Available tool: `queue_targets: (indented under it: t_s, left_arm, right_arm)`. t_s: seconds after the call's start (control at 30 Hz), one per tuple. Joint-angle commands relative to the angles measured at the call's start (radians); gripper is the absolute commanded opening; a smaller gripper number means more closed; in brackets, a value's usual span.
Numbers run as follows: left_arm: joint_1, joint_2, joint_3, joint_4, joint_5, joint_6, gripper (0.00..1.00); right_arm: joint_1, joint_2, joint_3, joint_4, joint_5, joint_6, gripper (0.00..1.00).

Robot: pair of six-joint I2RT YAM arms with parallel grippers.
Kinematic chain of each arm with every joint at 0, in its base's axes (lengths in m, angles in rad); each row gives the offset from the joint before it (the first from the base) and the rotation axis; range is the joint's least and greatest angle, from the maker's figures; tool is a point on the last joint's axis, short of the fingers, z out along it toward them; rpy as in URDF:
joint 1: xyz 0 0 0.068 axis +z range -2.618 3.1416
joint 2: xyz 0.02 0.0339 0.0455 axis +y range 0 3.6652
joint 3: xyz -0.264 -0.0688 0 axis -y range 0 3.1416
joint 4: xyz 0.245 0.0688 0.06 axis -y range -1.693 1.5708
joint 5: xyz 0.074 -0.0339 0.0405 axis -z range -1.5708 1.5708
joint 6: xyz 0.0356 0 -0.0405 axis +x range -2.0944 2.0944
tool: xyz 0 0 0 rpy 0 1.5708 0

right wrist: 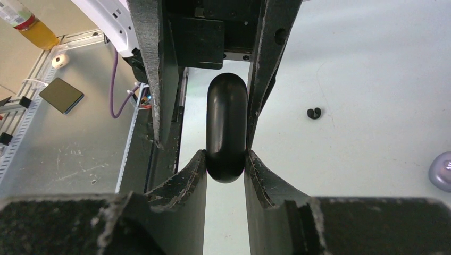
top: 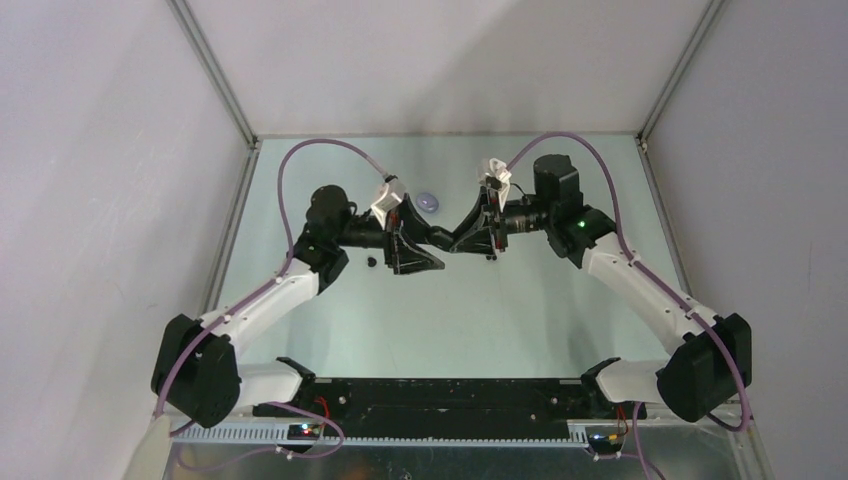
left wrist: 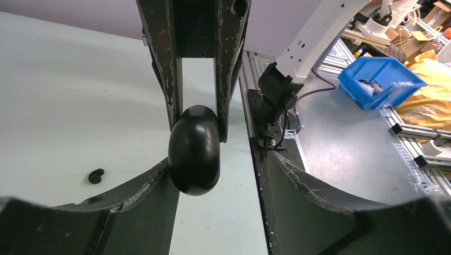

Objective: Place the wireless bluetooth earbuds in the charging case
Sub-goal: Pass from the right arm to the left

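A glossy black oval charging case (right wrist: 226,127) hangs above the table in mid-field. My right gripper (right wrist: 225,158) is shut on it, with a finger pressed to each side. In the left wrist view the same case (left wrist: 194,151) rests against one finger of my left gripper (left wrist: 213,162). That gripper is open, its other finger standing well clear of the case. From above, the two grippers (top: 432,238) (top: 462,240) meet tip to tip. One tiny black earbud (top: 372,262) (left wrist: 96,176) (right wrist: 314,112) lies on the table by the left arm. Another earbud shows by the right gripper.
A pale lilac oval case (top: 429,203) (right wrist: 441,170) lies on the table behind the grippers. White walls and aluminium posts fence the table on three sides. Off the table are a blue bin (left wrist: 380,79) and a phone (right wrist: 61,94).
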Motion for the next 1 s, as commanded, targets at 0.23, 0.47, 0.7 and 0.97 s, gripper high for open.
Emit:
queue_targets:
  t_s: [0.23, 0.47, 0.7, 0.97]
  left_arm:
    - [-0.013, 0.012, 0.056, 0.039, -0.001, -0.040, 0.60]
    - [-0.012, 0.013, 0.043, 0.119, -0.004, -0.101, 0.56]
    - [-0.012, 0.011, 0.035, 0.129, -0.001, -0.106, 0.46]
    - [-0.012, 0.012, 0.051, 0.023, 0.009, -0.023, 0.42]
  right_arm:
    - [-0.004, -0.038, -0.014, 0.064, -0.002, -0.011, 0.08]
    - [0.003, -0.027, -0.015, 0.060, -0.004, -0.012, 0.08]
    - [0.004, -0.018, -0.014, 0.061, 0.000, -0.012, 0.08]
    - [0.002, -0.028, -0.014, 0.057, 0.000, -0.029, 0.07]
